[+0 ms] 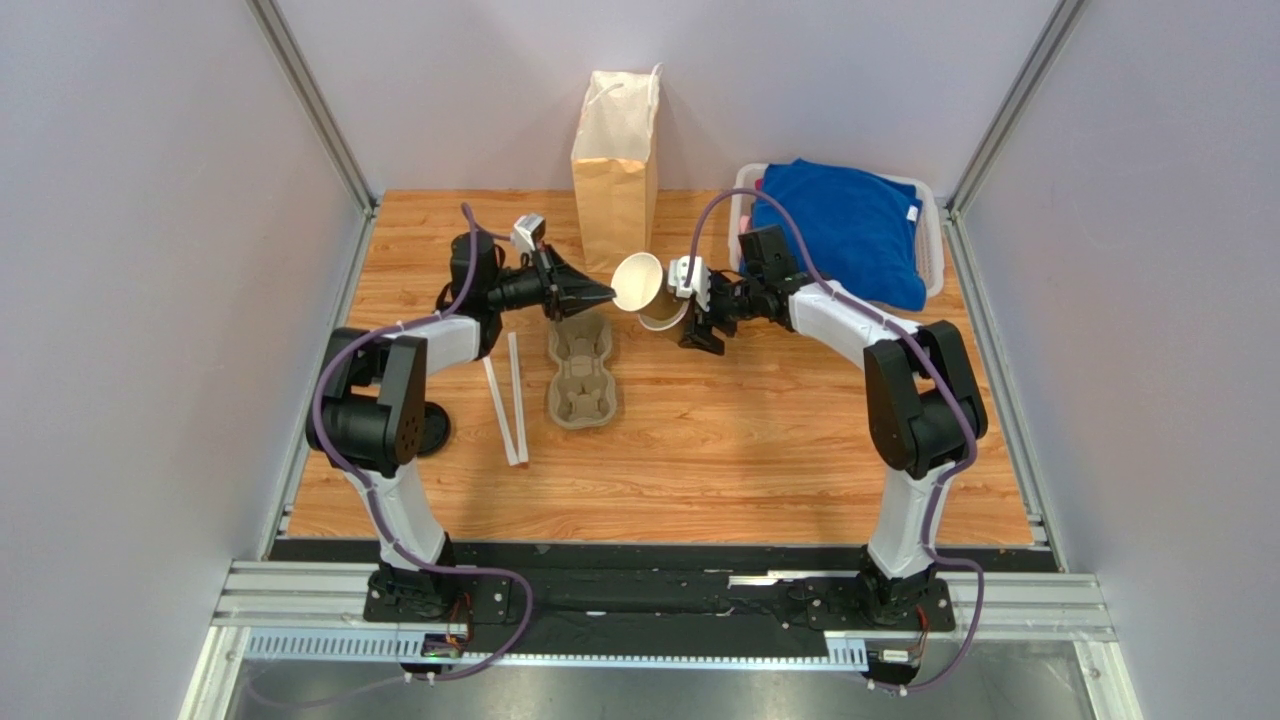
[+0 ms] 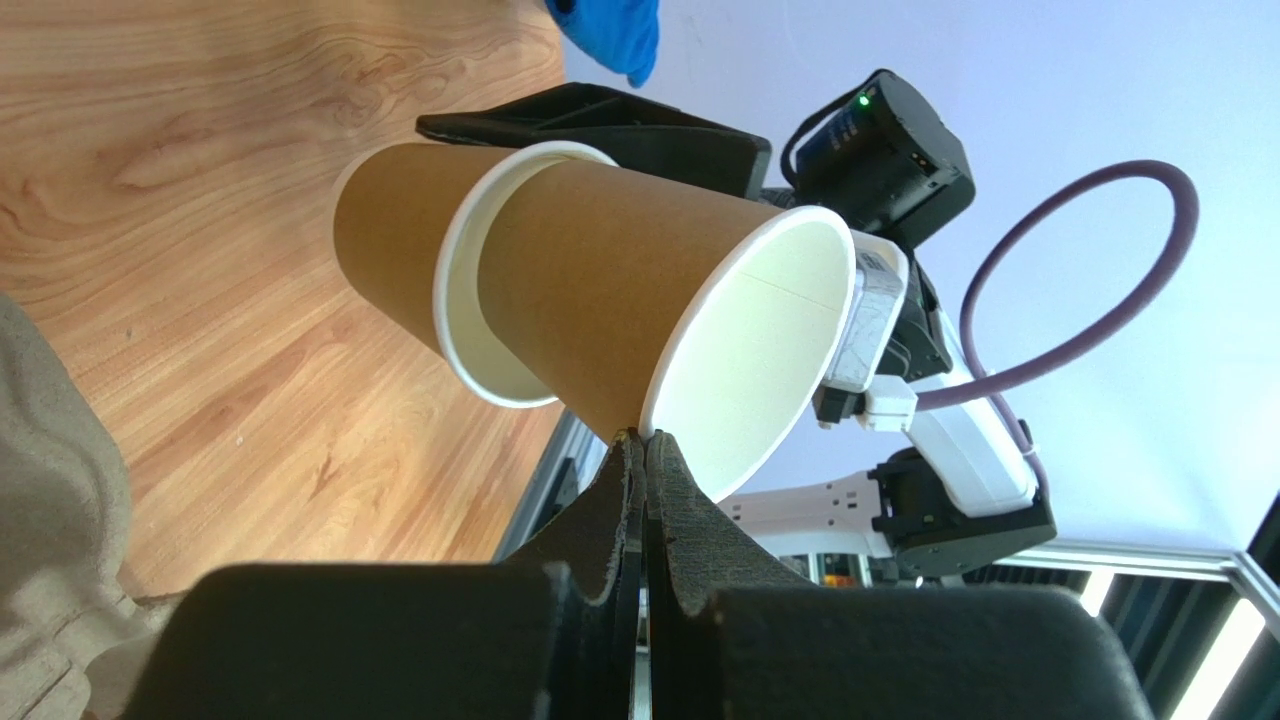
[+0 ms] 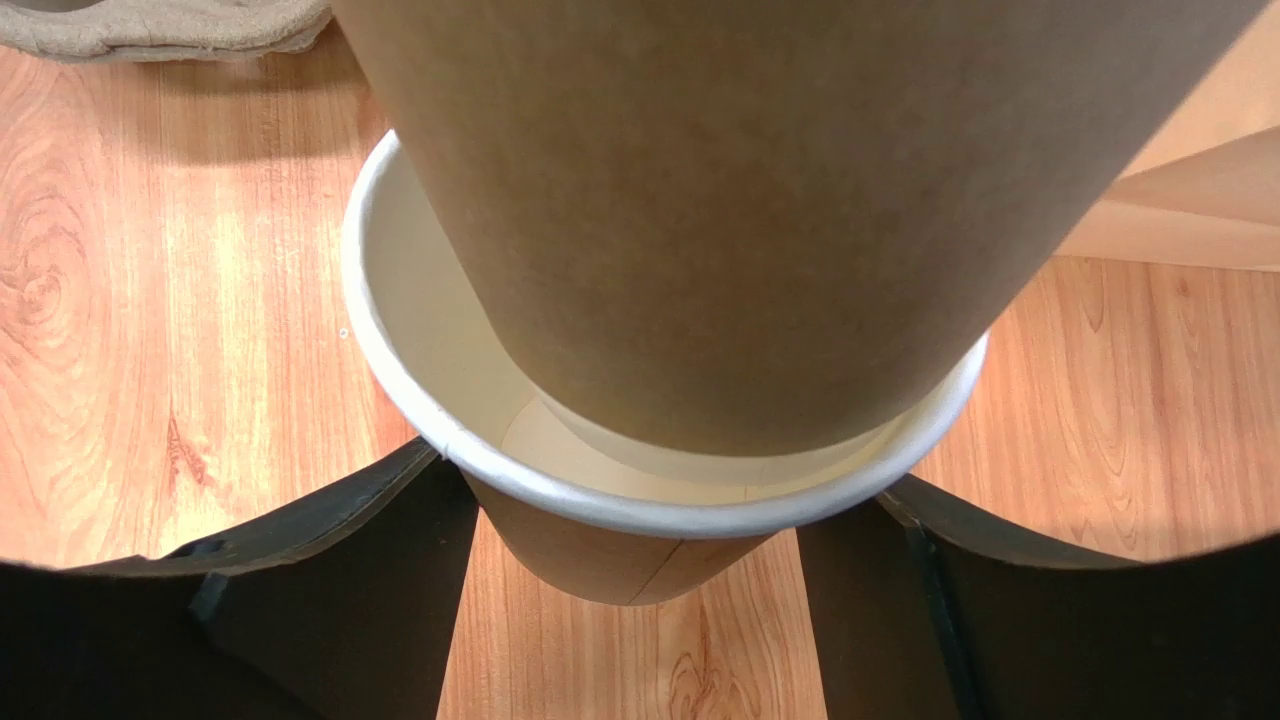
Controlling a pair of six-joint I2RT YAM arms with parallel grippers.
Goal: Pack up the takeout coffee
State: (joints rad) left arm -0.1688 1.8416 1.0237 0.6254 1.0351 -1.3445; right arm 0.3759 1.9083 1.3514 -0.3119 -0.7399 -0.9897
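Wooden table [image 1: 751, 450], before paper bag [image 1: 613, 165]: right gripper [image 1: 684, 315] clamps outer cup [image 2: 383, 240]; left gripper [image 2: 646, 450], jaws together, pinches inner cup [image 2: 601, 285] rim, which might tear or slip.

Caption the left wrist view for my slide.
Left gripper pinches the inner cup's rim; the outer cup sits in the right gripper.

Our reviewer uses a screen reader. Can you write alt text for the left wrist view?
Two nested brown paper cups are held roughly upright above a wooden table. The left gripper pinches the white rim of the inner cup, and the right gripper clamps the outer cup.
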